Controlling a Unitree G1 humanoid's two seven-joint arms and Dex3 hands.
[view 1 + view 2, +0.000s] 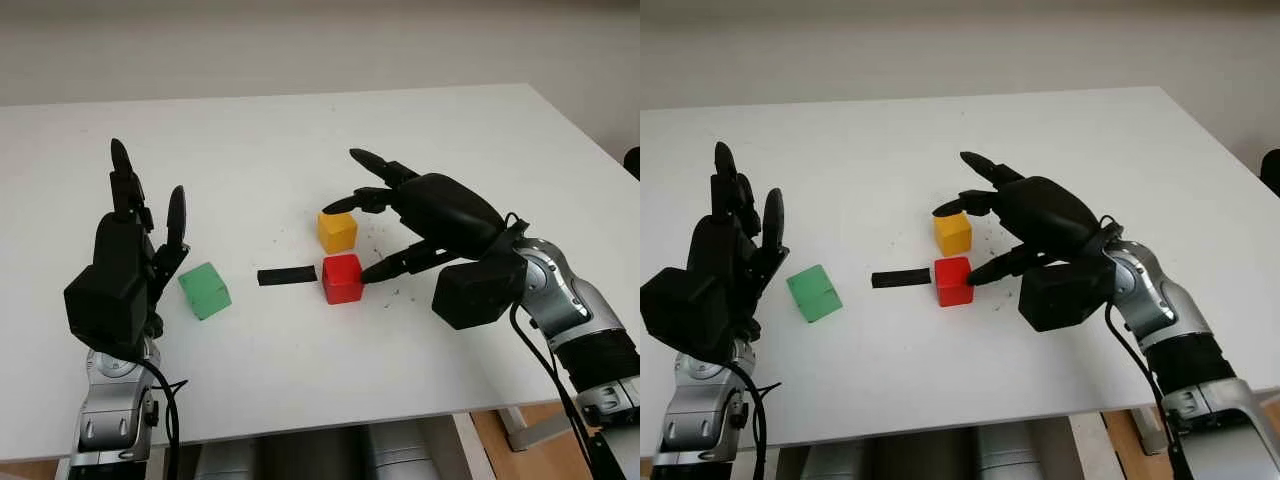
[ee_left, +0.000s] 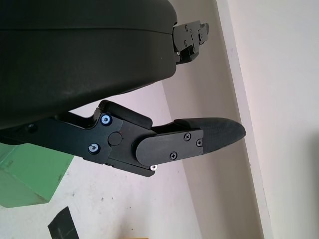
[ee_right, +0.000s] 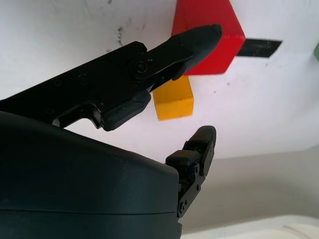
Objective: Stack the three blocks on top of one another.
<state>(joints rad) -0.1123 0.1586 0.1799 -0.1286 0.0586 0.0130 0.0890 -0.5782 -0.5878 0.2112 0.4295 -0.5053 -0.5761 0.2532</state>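
We saw the red block (image 1: pixel 342 278) mid-table (image 1: pixel 300 380), yellow block (image 1: pixel 337 231) just behind, green block (image 1: pixel 204 290) well to its left, all seemingly light, rigid, best pinched on opposite faces, our open right hand (image 1: pixel 400 220) beside it, open left hand (image 1: pixel 130 250) near green.

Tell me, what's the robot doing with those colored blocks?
It is supposed to stack three blocks, but none are stacked yet. The right hand is open and hovering just beside the yellow block and the red block, which both sit on the white table, close together. The left hand is open and held up next to the green block, which sits apart from the other two. A small black strip lies between the green and red blocks.
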